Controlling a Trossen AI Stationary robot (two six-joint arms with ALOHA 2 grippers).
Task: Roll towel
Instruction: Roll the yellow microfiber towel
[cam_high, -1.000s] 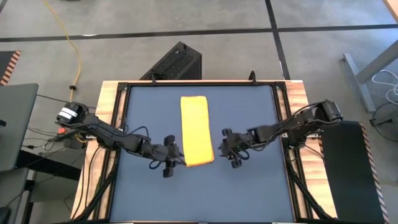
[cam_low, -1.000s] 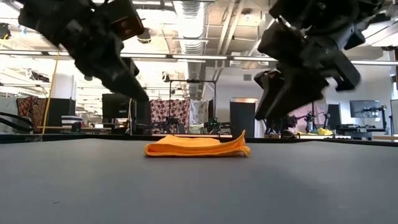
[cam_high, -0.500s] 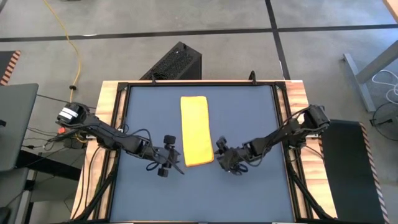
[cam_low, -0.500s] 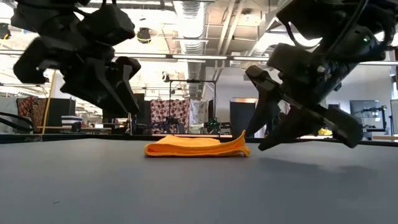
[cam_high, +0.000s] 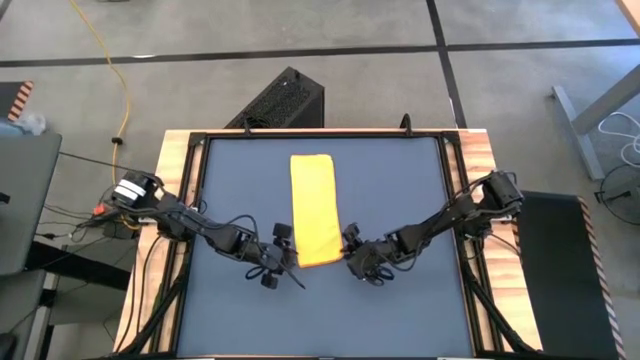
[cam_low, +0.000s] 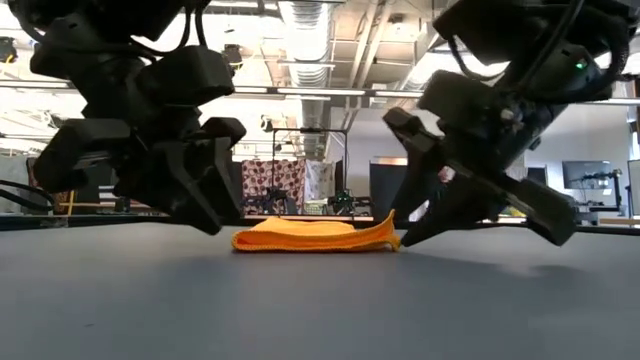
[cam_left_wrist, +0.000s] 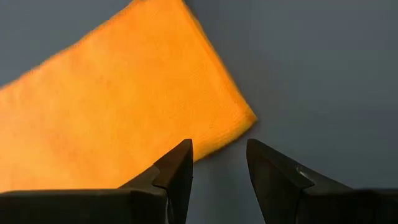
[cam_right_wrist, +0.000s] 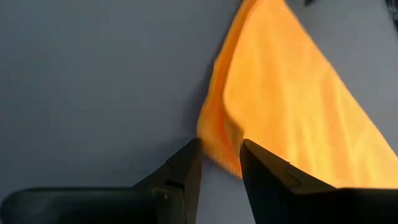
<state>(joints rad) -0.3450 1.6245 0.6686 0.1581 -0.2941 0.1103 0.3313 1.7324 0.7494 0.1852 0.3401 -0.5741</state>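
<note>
I have both grippers down low on the dark blue table, one at each near corner of the towel. The towel lies folded into a long narrow yellow-orange strip, running straight away from my two tools toward the far edge of the table.

My left gripper has its fingers parted with a clear gap between them. The towel's near left corner lies just ahead of the tips, and nothing is between the fingers but bare table. It holds nothing.

My right gripper has a narrower gap between its fingers. The towel's near right corner, which lifts a little off the table, sits right at the tips, with the cloth's edge showing in the gap. I cannot tell whether the fingers have pinched it or only touch it.

From table height, my two tools flank the towel, left gripper on one side and right gripper on the other.
</note>
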